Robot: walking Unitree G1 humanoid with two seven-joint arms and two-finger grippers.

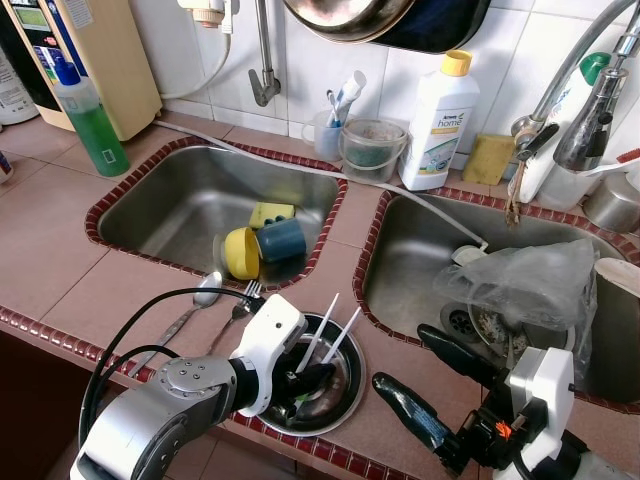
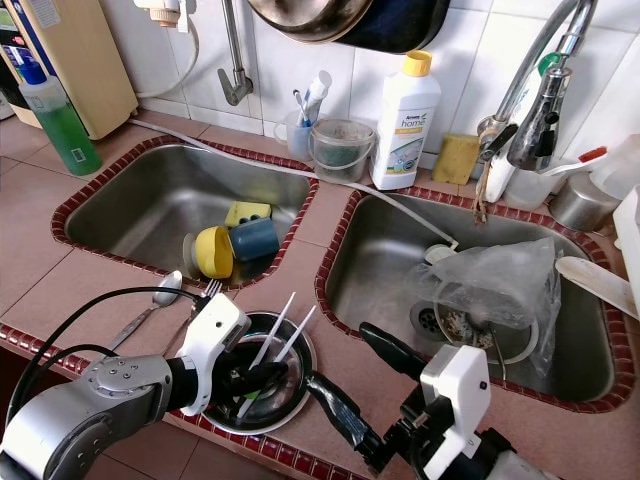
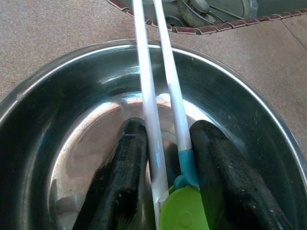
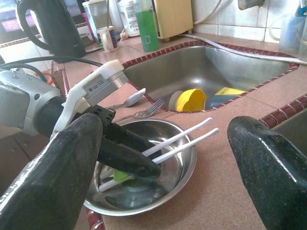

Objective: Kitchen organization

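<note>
**Left gripper in the steel bowl, around white chopsticks**

The left gripper (image 3: pixel 163 191) sits inside the steel bowl (image 1: pixel 350 395) at the lower centre of the left eye view, its two black fingers (image 3: pixel 120 182) spread a little to either side of a pair of white chopsticks (image 3: pixel 148 91). The sticks run between the fingers; whether the pads actually press them is hard to tell from the wrist view. A green piece (image 3: pixel 184 215) joins the sticks near the fingers' base. The chopsticks lean out over the bowl's rim.

The right gripper (image 1: pixel 440 385), lower right of the frame, hovers over the tiled counter (image 1: pixel 60 240) just beside the bowl with its jaws wide apart, holding nothing.

A spoon (image 1: pixel 195 300) and a fork (image 1: pixel 240 305) lie on the counter just left of the bowl. Above them, the left sink (image 1: pixel 160 200) holds a yellow cup (image 1: pixel 240 253) and a blue cup (image 1: pixel 281 240) on their sides, touching. The right sink (image 1: pixel 420 250) holds a crumpled plastic bag (image 1: pixel 520 285).
</note>
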